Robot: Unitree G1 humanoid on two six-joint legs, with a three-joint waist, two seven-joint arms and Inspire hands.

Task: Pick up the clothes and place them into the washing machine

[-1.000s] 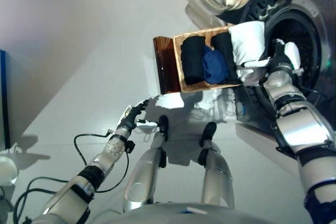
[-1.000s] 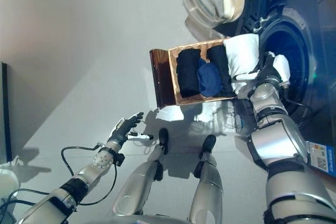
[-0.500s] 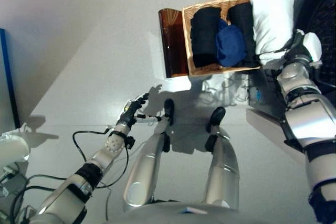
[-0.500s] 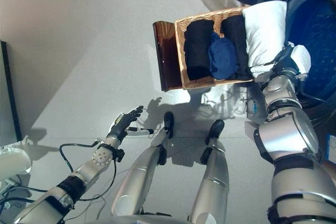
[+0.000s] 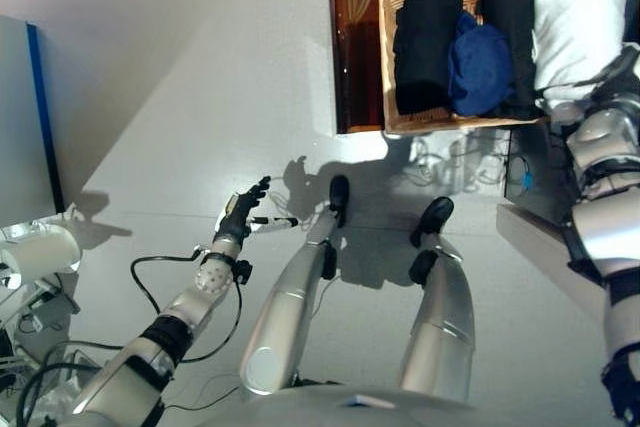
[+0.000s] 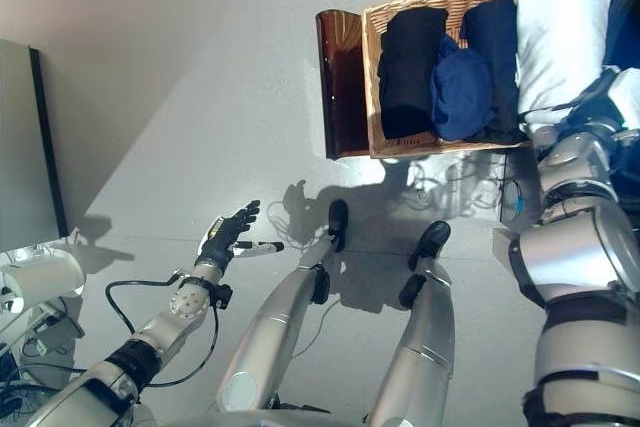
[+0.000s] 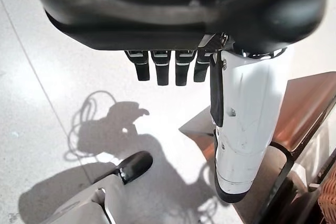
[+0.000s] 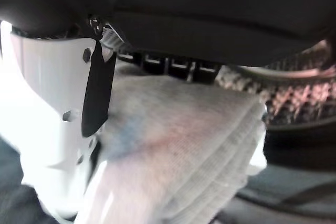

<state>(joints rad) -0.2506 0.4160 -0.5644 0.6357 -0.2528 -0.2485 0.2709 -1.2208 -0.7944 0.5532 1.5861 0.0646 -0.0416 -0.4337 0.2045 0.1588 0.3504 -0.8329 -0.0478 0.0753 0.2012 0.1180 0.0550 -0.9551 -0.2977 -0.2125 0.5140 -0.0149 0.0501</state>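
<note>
A shallow wicker basket (image 5: 386, 67) rests on a low dark brown box (image 5: 346, 57). It holds a black folded cloth (image 5: 425, 47), a blue cloth (image 5: 480, 62), another dark cloth and a white folded cloth (image 5: 580, 17) at its machine side. My right hand (image 6: 598, 99) is at the white cloth's near edge. In the right wrist view the cloth (image 8: 178, 150) lies between the open fingers and the white-covered thumb (image 8: 52, 129). My left hand (image 5: 240, 215) hangs open and empty over the floor, fingers straight (image 7: 168, 69).
The washing machine's dark front (image 5: 545, 182) stands just past the basket, at the right. Loose cables (image 5: 450, 157) lie on the floor below the basket. A grey cabinet with a blue edge (image 5: 25, 127) and a white round object (image 5: 35, 252) stand at the far left.
The whole picture has shifted up and to the right, so the camera has moved. The right hand stays at the white cloth; the left hand stays open.
</note>
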